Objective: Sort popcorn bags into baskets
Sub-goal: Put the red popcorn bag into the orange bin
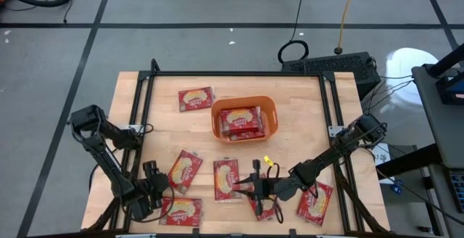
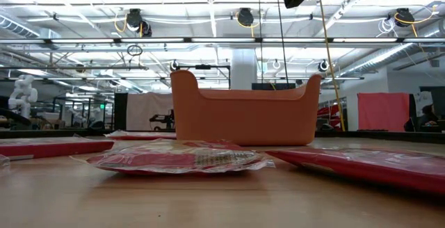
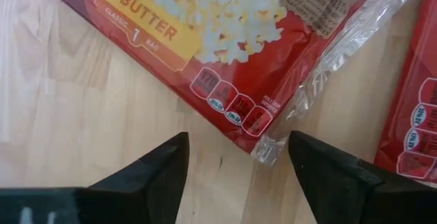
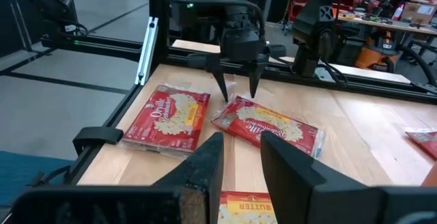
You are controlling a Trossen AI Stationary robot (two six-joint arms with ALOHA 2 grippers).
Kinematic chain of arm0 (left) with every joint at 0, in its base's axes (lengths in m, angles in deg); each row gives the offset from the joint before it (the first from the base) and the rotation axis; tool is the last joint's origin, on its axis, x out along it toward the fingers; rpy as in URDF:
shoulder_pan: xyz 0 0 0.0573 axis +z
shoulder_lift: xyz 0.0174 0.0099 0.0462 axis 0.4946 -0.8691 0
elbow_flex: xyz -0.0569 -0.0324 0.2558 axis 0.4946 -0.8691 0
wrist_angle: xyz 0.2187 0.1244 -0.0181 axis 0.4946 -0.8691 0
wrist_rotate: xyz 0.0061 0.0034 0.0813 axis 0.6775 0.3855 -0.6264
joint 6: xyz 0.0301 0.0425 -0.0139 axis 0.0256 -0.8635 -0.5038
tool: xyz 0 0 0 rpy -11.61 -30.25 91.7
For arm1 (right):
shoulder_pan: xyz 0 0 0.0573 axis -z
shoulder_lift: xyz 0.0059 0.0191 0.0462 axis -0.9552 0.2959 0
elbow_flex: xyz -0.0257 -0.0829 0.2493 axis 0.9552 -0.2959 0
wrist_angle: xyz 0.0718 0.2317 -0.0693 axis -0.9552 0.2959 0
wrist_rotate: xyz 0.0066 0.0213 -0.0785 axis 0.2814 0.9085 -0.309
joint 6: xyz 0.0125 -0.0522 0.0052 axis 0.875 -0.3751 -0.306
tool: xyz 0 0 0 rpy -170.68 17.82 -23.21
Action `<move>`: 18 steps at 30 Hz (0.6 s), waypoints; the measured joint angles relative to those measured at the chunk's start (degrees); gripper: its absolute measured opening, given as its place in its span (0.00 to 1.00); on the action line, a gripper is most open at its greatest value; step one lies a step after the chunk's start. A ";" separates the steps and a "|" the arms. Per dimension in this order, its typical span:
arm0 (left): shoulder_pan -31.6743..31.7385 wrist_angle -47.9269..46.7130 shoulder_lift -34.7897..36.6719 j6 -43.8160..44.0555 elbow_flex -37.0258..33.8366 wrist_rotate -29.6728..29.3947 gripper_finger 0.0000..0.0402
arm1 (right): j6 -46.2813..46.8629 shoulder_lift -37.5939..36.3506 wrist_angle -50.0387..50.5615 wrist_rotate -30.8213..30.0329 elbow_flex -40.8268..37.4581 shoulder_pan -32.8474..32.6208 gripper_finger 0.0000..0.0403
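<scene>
An orange basket (image 1: 270,106) stands mid-table with red popcorn bags (image 1: 241,121) lying flat in it; it also shows in the low view (image 2: 243,113). Several more bags lie flat on the wood: one far left (image 1: 196,99), three at the near left (image 1: 185,170) (image 1: 226,178) (image 1: 181,211), and two near right (image 1: 314,202) (image 1: 267,209). My left gripper (image 1: 158,187) is open and points down, its fingers on either side of one bag's corner (image 3: 263,138), apart from it. My right gripper (image 1: 245,189) is open and empty, well above the table, pointing toward the left gripper (image 4: 239,94).
A black frame rail (image 1: 141,107) runs along the table's left side and another (image 1: 335,115) along the right. Bare wood lies right of the basket and between the basket and the near bags. In the low view a bag (image 2: 177,157) lies in front of the basket.
</scene>
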 joint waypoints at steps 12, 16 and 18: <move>2.26 -0.14 -0.22 -2.03 -0.06 0.25 0.25 | -0.93 0.00 -1.65 0.01 0.00 0.00 0.22; 3.59 -0.56 -0.27 -3.57 -0.17 0.01 0.09 | -1.43 0.00 -2.06 0.02 0.00 0.00 0.22; 4.23 -0.92 -0.27 -4.55 -0.21 -0.24 0.03 | -1.49 0.00 -2.12 0.02 0.00 0.00 0.22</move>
